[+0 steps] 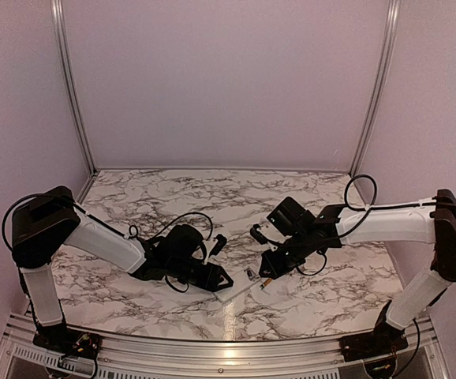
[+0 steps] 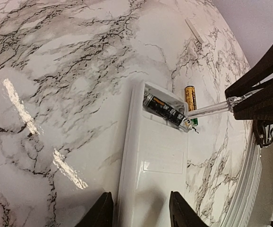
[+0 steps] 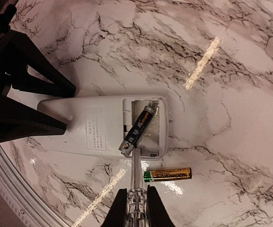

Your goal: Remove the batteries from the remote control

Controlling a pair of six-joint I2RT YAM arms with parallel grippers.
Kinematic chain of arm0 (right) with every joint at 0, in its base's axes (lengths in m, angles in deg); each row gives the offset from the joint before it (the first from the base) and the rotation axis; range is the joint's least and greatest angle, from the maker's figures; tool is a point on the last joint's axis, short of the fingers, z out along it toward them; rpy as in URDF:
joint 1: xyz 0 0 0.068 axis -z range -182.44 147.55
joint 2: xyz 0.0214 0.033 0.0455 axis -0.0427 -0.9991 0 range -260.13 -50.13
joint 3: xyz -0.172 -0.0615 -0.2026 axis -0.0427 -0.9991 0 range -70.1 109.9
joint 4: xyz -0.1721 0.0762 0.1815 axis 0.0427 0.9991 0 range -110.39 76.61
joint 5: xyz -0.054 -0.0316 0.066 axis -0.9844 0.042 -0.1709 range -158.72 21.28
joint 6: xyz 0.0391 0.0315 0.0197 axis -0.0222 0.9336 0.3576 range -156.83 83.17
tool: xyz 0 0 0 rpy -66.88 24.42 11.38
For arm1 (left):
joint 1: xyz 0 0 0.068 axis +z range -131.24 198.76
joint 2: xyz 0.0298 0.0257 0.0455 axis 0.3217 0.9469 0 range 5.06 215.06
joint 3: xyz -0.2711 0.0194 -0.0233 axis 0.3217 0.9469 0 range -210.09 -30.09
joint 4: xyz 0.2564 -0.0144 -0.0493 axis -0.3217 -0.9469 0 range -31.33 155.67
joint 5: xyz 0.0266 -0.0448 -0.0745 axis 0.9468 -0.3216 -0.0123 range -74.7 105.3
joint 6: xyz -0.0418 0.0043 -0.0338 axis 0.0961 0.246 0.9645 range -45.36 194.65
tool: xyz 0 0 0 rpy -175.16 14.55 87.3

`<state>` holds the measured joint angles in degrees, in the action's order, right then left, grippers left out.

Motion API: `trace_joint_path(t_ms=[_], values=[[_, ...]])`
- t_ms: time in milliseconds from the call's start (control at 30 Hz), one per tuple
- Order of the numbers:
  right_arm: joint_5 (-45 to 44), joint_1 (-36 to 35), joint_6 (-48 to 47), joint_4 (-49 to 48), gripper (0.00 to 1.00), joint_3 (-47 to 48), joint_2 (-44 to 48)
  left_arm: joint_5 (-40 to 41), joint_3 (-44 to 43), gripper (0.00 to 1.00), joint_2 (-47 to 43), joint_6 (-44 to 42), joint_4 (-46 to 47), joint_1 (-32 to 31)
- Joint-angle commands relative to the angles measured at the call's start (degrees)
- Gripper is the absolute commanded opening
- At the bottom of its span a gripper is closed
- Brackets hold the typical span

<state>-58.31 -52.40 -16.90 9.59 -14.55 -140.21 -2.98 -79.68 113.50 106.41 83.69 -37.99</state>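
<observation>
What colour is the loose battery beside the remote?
The slim cylindrical battery is gold with a green end; clearest in the right wrist view.

glossy marble-look table (image 2: pixel 56 71), white plastic remote control (image 2: pixel 155 161)

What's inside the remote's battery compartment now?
One dark battery, lying askew, a clear rod at its end. The other slot looks empty. What lies beneath that battery is covered.

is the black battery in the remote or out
In, but askew: the black battery lies diagonally in the open remote, the rod tip at its end.
</observation>
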Motion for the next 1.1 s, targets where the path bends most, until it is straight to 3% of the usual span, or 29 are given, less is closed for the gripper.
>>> trace_joint_path(t_ms=[0,233,367,567,1067], values=[[2.6,0.5,-0.7,0.0,0.00,-1.3,0.5,2.1,-0.7,0.46,0.3,-2.3,-1.5,-0.4],[2.8,0.7,-0.8,-0.9,0.00,-1.7,0.2,8.5,0.8,0.70,-2.4,-7.0,-2.4,-1.0],[2.1,0.8,-0.6,-0.6,0.00,-1.6,0.5,13.9,1.5,0.77,-4.0,-11.3,-3.6,-2.9],[1.6,0.8,-0.7,-0.4,0.00,-1.7,0.6,22.8,0.0,0.80,-5.2,-17.0,-7.2,-8.4],[0.7,0.8,-0.7,0.1,0.00,-1.8,1.3,25.0,-4.5,0.84,-1.0,-20.8,-12.5,-11.6]])
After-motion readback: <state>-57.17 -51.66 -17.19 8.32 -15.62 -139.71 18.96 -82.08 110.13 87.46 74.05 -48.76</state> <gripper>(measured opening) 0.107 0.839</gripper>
